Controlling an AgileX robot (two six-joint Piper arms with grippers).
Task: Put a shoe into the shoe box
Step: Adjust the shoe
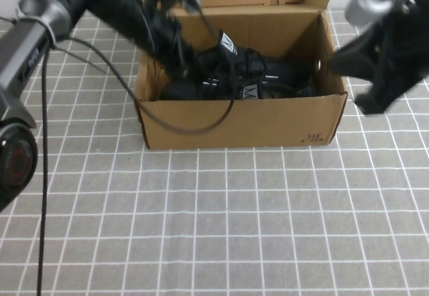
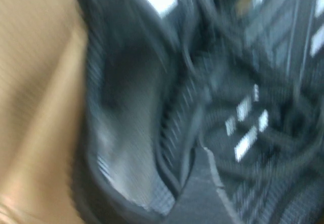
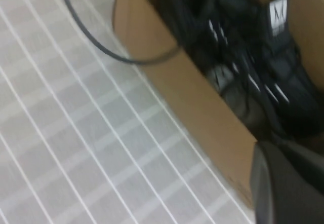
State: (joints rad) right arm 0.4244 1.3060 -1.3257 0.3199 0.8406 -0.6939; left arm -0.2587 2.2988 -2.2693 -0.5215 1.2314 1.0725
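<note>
Shoe box [image 1: 241, 122]: brown corrugated cardboard, lid flap open and standing up at the back, small dark print at front lower right corner, sits on the tiled table. Shoe [image 1: 231, 61]: black knit sneaker, white tongue tag, inside the box beside its pair-mate.

Grey tiled table [image 1: 221, 229] with one box on it

The table is covered in small grey square tiles with pale grout lines. The box [image 1: 241, 125], brown cardboard with its flap lid open, stands directly on the tiles at the table's far side, its long front wall facing the robot. A thin black cable [image 1: 42, 175] hangs over the tiles to the box's left. The tiles in front of the box carry nothing.
</note>
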